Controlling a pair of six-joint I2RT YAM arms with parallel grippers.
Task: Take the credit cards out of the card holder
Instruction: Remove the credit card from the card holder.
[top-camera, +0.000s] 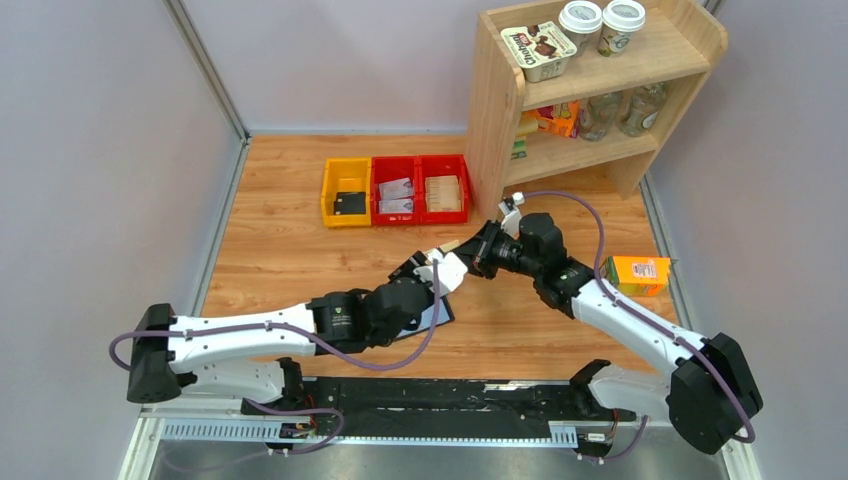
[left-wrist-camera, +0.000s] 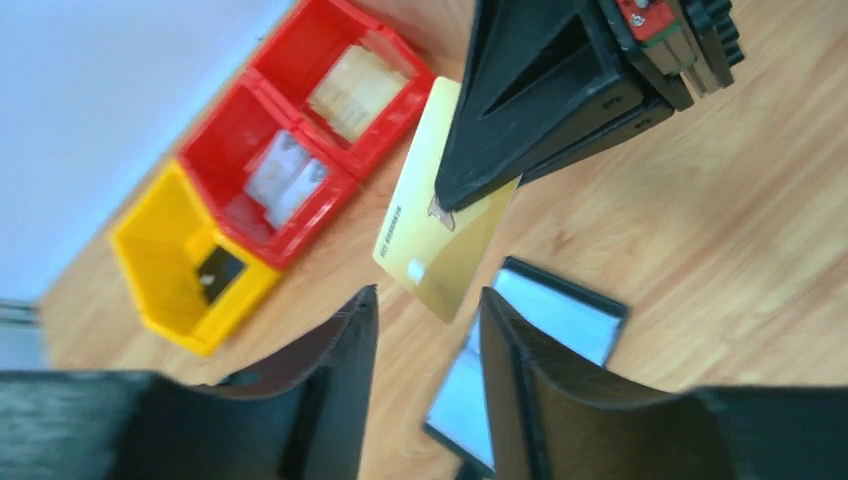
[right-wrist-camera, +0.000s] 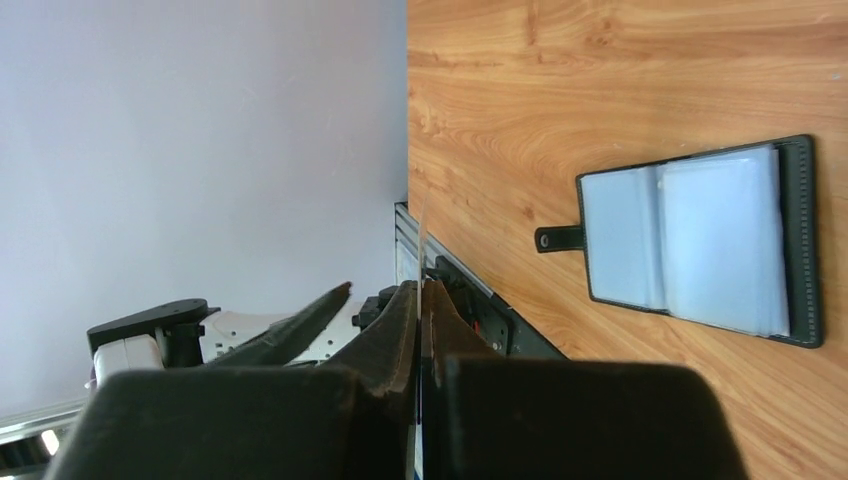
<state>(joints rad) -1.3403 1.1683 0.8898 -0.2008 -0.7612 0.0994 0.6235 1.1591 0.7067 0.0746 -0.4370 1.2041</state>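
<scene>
The card holder (right-wrist-camera: 700, 240) lies open on the wooden table, black with a pale blue lining and a strap tab; it also shows in the left wrist view (left-wrist-camera: 560, 320). In the top view it (top-camera: 443, 314) is mostly hidden under my left gripper (top-camera: 440, 270). My left gripper (left-wrist-camera: 425, 300) is open and empty, high above the table, near the card in my right gripper. My right gripper (top-camera: 472, 250) is shut on a gold credit card (left-wrist-camera: 440, 240), held in the air above the holder; the card shows edge-on in the right wrist view (right-wrist-camera: 421, 240). A black card (top-camera: 350, 204) lies in the yellow bin (top-camera: 332, 190).
Two red bins (top-camera: 420, 165) beside the yellow one hold whitish printed cards and tan cards. A wooden shelf (top-camera: 495, 110) with cups, bottles and cartons stands at the back right. An orange carton (top-camera: 637, 274) lies at the right edge.
</scene>
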